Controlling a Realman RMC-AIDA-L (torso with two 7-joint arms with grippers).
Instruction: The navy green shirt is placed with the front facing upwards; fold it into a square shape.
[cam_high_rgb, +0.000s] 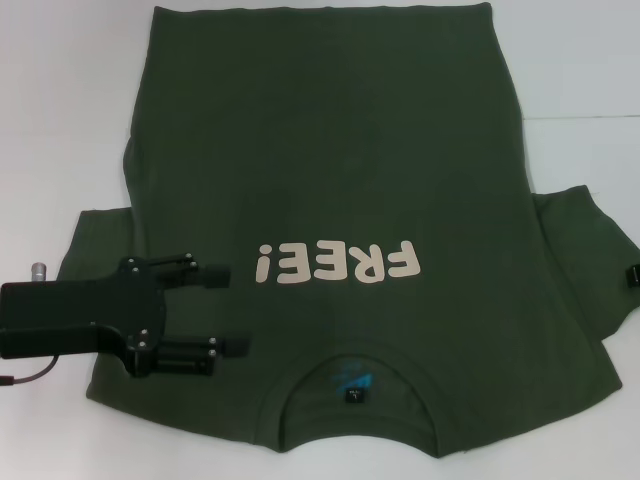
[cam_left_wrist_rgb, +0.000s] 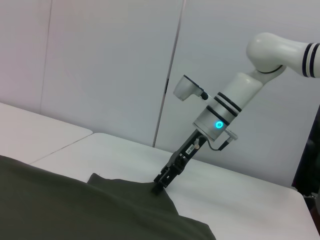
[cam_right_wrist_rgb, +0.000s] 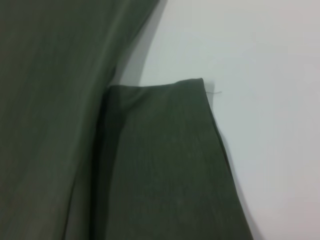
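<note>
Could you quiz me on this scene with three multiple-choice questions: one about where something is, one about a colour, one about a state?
1. Where is the left claw?
A. over the shirt's left sleeve side
B. over the hem
C. off the table

2. What colour is the lettering?
A. blue
B. cream
C. red

3. How is the left claw?
A. shut
B. open
C. holding the collar

Answers: 1 A, it hovers beside the chest of the navy green shirt. 2 B, "FREE!" reads pale cream. 3 B, its two fingers stand apart with nothing between.
</note>
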